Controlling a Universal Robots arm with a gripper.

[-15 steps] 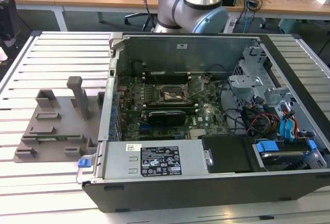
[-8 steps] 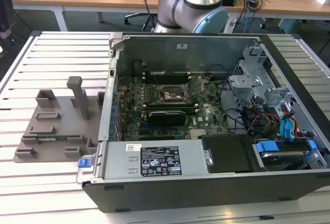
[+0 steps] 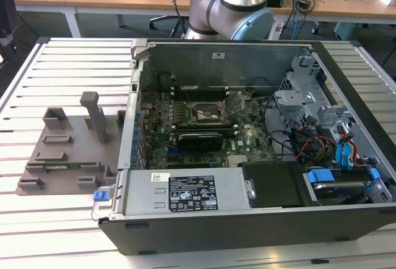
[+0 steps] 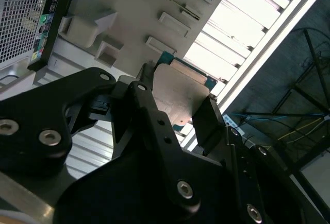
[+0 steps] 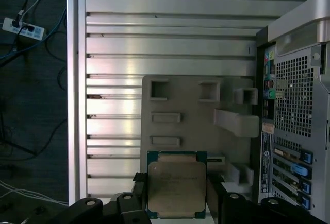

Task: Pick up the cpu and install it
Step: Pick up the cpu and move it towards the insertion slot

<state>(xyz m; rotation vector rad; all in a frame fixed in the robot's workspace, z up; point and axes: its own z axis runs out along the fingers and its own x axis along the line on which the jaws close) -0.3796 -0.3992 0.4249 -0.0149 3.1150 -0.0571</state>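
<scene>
- The black jaws pinch the cpu [image 5: 177, 189] [image 4: 181, 96] by two opposite edges; its pale metal top faces the camera in both wrist views, with a thin green rim around it.
- The cpu is held in the air, off the rear-panel side of the computer case [image 5: 296, 105] [image 3: 247, 157] and above the grey holder below.
- That grey moulded holder [image 5: 198, 116] [image 4: 134, 7] [image 3: 68, 151] lies flat on the slatted metal counter [image 5: 170, 28] [image 3: 55, 59], just beside the case's rear panel, with shallow rectangular pockets and a few raised posts.
- The case lies on its side on the counter with its cover off. In the exterior view a labelled silver box [image 3: 185, 192] sits along the near wall.
- Deeper inside the case, a long black card [image 3: 199, 139] lies across the green board, and just past it is the square socket frame [image 3: 203, 111].
- Behind the case's far wall stands the arm [image 3: 238, 3], grey with pale blue caps.
- Beyond the arm are wooden desks [image 3: 93, 0] strewn with cables.
</scene>
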